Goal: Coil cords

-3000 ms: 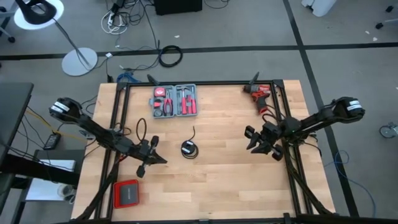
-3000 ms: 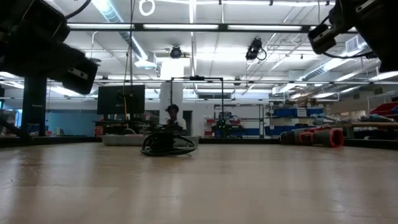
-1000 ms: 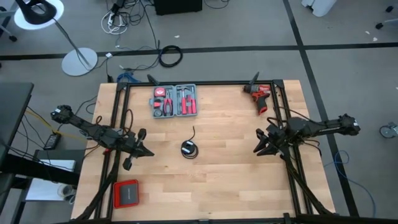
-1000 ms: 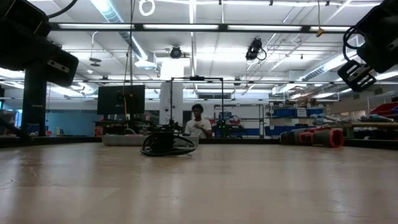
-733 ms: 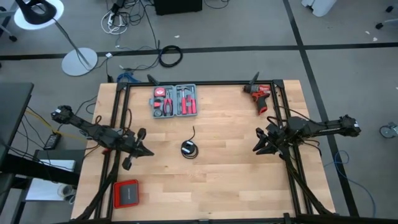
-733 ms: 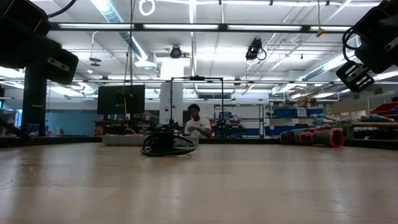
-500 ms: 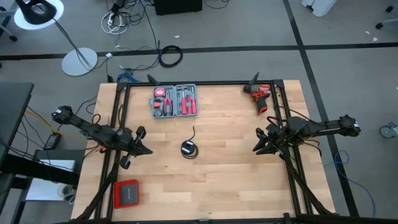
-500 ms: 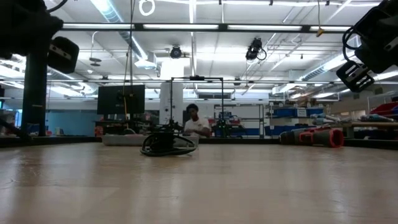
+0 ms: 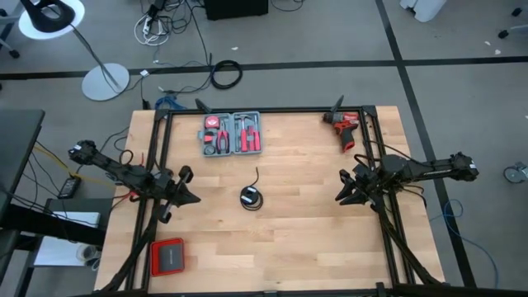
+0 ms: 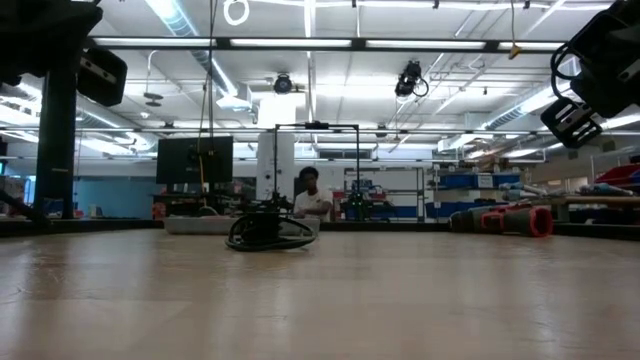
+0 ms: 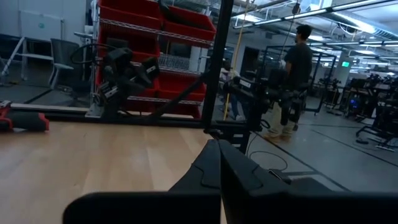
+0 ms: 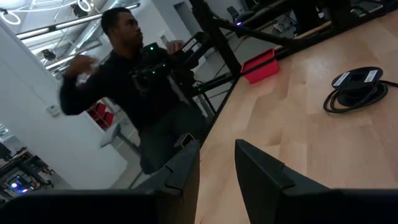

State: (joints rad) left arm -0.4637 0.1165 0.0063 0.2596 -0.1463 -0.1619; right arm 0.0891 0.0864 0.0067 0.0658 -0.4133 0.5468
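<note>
We see the cord [image 9: 251, 196] coiled mid-table, just below the grey tool case [image 9: 232, 134]. Left gripper [image 9: 191, 198] pinched closed, empty, w/ right gripper [image 9: 342, 196] parted, empty; both well apart from it.

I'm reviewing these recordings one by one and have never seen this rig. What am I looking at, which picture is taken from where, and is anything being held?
Two dark robot arms work at a wooden table. One picture looks straight down, one looks level across the tabletop, and one comes from each arm's wrist. The left gripper is shut and empty near the table's left edge; the right gripper is open and empty at the right edge. Between them lies the coiled black cord, untouched. Also on the table are a grey tool case, a red drill and a red box. A person stands in the room behind.
</note>
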